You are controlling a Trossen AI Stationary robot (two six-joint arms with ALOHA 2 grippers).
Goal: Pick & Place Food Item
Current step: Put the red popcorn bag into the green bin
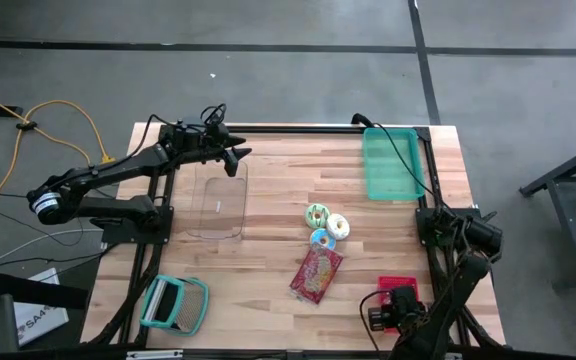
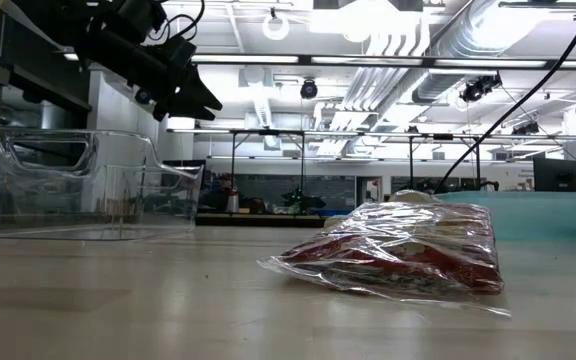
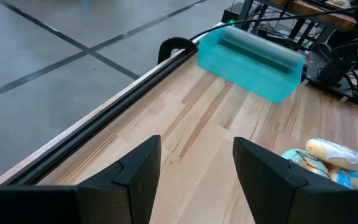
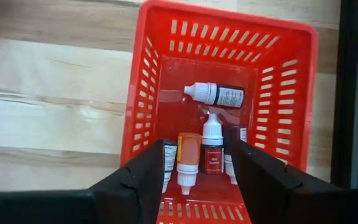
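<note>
A clear bag of red snacks point(image 1: 316, 273) lies flat on the table's middle and shows close up in the low view as the bag point(image 2: 398, 255). Three wrapped doughnuts point(image 1: 326, 225) lie just beyond it. My left gripper point(image 1: 236, 157) hangs open above the far end of a clear plastic container point(image 1: 220, 205), with nothing between its fingers point(image 3: 135, 171). My right gripper point(image 1: 388, 310) points down, open, over a red basket point(image 4: 229, 43) at the near right. Its fingers stand either side of small dropper bottles point(image 4: 199, 155) lying in the basket.
A teal bin point(image 1: 390, 163) stands at the far right corner. A teal and white holder point(image 1: 175, 303) lies at the near left. Another dropper bottle point(image 4: 216, 94) lies across the basket's far part. Bare wood lies between the clear container and the doughnuts.
</note>
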